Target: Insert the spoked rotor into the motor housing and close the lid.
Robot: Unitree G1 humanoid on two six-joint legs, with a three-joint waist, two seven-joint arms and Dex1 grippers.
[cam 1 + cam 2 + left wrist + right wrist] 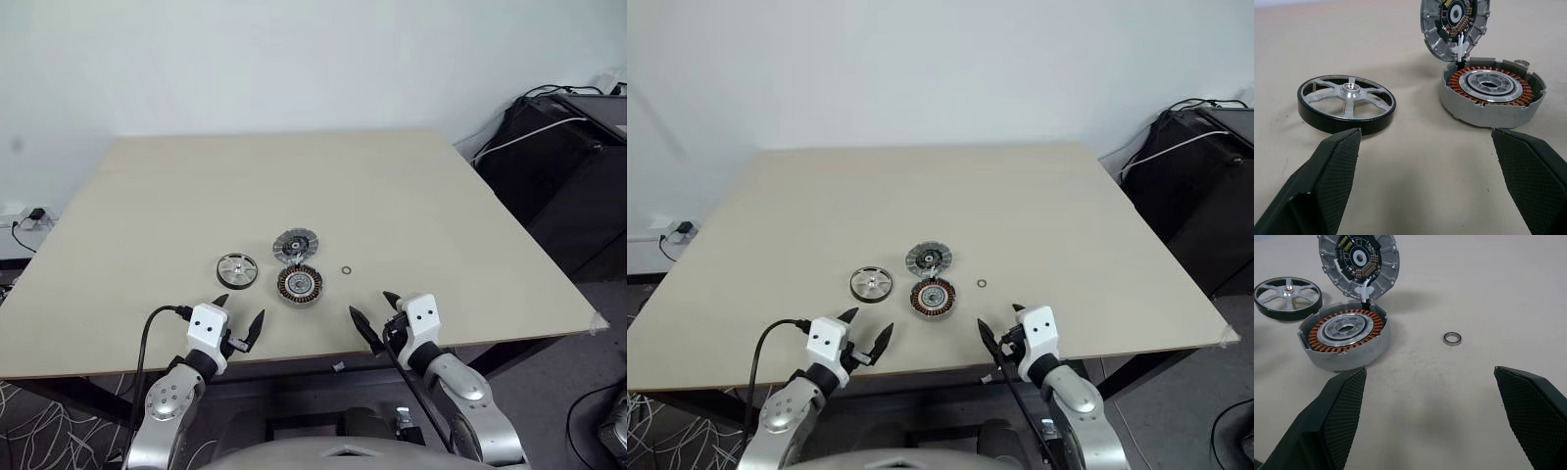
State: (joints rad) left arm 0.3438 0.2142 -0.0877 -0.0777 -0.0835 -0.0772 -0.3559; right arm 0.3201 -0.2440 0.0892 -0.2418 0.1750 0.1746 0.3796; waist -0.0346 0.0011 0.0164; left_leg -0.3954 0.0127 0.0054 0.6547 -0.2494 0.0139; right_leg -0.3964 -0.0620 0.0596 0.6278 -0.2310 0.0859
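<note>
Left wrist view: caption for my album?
Open left gripper faces spoked rotor and motor housing, lid propped open.

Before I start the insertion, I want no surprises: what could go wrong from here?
1. The lid stands tilted up, joined to the motor housing by a white piece; a bump could strain it.
2. The spoked rotor lies flat on the table, so it may slide when gripped.
3. The small ring could be knocked away.
</note>
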